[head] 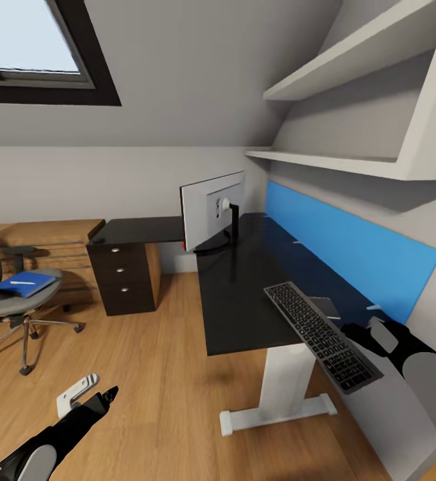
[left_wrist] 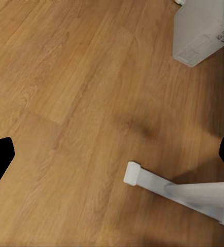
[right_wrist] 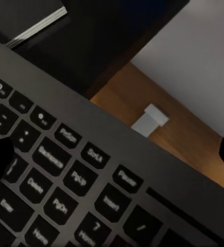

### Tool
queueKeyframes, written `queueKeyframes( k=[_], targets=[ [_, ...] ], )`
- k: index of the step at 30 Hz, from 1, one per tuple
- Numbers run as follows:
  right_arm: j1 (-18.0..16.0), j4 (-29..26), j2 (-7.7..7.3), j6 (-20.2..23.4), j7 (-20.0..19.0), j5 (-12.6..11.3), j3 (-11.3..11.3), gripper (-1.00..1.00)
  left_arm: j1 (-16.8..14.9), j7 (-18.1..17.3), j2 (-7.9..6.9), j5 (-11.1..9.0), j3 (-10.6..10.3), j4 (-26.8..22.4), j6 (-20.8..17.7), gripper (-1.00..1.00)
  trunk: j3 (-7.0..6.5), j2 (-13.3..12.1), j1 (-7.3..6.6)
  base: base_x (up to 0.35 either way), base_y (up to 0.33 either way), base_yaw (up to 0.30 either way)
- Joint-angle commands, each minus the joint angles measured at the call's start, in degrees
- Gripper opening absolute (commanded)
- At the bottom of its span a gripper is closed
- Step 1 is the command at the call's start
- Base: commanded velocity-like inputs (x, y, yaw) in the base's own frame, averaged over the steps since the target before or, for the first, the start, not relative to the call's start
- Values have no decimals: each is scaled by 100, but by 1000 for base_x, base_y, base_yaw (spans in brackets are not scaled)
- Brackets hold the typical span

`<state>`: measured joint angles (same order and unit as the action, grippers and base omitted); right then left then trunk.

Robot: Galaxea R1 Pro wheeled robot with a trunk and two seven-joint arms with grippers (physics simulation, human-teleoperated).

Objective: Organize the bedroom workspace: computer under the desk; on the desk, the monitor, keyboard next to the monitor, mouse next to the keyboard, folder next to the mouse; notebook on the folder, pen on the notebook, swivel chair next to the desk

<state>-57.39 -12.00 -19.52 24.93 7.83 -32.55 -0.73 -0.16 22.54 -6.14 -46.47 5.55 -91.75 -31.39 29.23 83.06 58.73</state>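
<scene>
Our right fingers (head: 360,332) are wide open at the near end of the keyboard (head: 321,335), which rests part on the bench (head: 245,294) and part past its front edge. We judge it light, stiff and slim, so an end grip will lever it; a hold nearer the middle of a long edge would sit steadier. Beneath it on the bench lies the notebook (right_wrist: 37,27), thin, with pale page edges. Our left fingers (head: 87,394) hang wide and empty above the floor (left_wrist: 65,103). Farther off, the monitor (head: 212,208) stands on the bench, and the folder (head: 24,282) with the pen (head: 21,283) rests on the swivel chair (head: 14,304).
</scene>
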Motion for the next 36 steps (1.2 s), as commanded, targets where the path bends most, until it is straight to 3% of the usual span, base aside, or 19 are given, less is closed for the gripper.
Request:
queueKeyframes(
  k=[1, 25, 31, 36],
  targets=[
    [0, -14, 0, 29, 37, -41, -6, 100, -2, 49, -2, -61, -1, -8, -14, 100, -13, -38, -23, 0, 0, 0],
    [0, -5, 4, 47, 44, -53, -16, 100, -2, 40, -2, -62, -1, -1, -25, 100, -13, -38, -23, 0, 0, 0],
    [0, -4, 0, 47, 44, -57, -228, 100, -2, 40, -2, -63, -1, -1, -25, 100, -13, -38, -23, 0, 0, 0],
    [0, -4, 0, 47, 48, -52, -266, 100, -2, 40, -2, -64, -1, -1, -25, 100, -13, -38, -23, -52, 47, 0]
  ],
)
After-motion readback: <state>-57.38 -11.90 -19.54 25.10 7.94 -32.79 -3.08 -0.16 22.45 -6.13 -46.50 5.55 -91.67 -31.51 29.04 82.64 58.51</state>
